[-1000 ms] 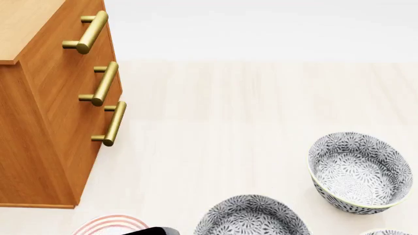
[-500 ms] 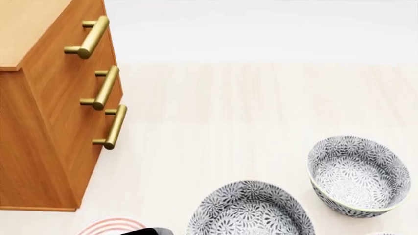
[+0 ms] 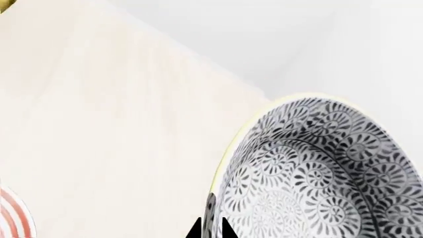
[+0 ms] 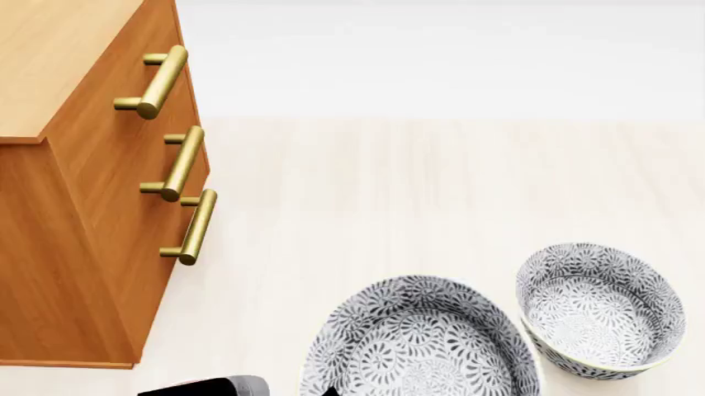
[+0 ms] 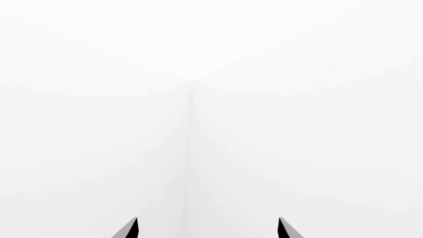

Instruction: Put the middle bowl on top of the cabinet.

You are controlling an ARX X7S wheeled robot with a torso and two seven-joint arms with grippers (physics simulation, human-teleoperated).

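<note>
Left wrist view: my left gripper (image 3: pixel 211 232) pinches the pale rim of the middle bowl (image 3: pixel 317 173), one dark tip on each side of the wall. The bowl fills the lower right of this view, with pale floor behind it and a sliver of the red-ringed plate (image 3: pixel 10 215) at the edge.
Head view: the middle bowl (image 4: pixel 418 342) sits low in the picture, near my body, well apart from the cabinet (image 4: pixel 78 198). Another patterned bowl (image 4: pixel 600 309) stands just beside it. The cabinet's light top is bare where I can see it. Whether the bowl is clear of the floor I cannot say for certain; it looks raised.
Right wrist view: my right gripper (image 5: pixel 207 228) has its tips spread wide, nothing between them, only white background.
Progress: the grasp seems done. The carry across to the cabinet, the setting down on its top and the release are left.
</note>
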